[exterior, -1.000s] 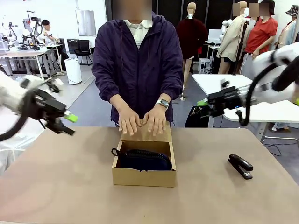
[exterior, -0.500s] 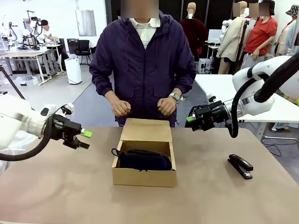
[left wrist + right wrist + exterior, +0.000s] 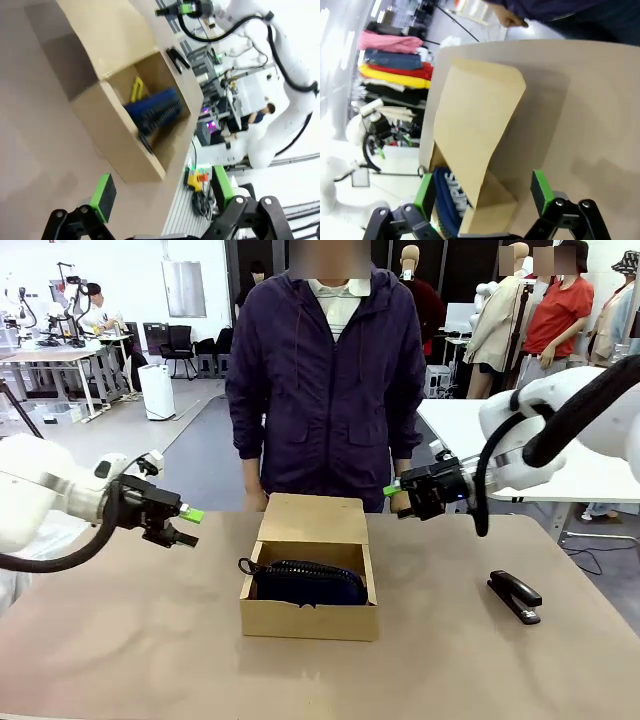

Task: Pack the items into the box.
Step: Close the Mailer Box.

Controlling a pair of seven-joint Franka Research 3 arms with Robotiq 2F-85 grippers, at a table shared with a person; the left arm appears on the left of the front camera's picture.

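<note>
The brown cardboard box (image 3: 308, 618) sits mid-table with its flap lid (image 3: 313, 519) folded back toward the person. The navy pouch (image 3: 308, 583) lies inside, its ring pull at the left end. In the left wrist view the pouch (image 3: 152, 111) lies beside the yellow knife (image 3: 136, 89) inside the box (image 3: 112, 132). My left gripper (image 3: 188, 526) hovers open to the left of the box, holding nothing. Just off the lid's far right corner, my right gripper (image 3: 397, 498) hangs open and empty. The right wrist view looks over the lid (image 3: 475, 125) at the pouch (image 3: 447, 197).
A black stapler (image 3: 515, 596) lies on the table to the right of the box. A person in a dark jacket (image 3: 325, 390) stands at the far edge, arms down; both hands show beyond the table. Bare tabletop surrounds the box.
The person lifted both hands off the lid and straightened up. Both grippers moved inward toward the box, also lowering; both stayed open.
</note>
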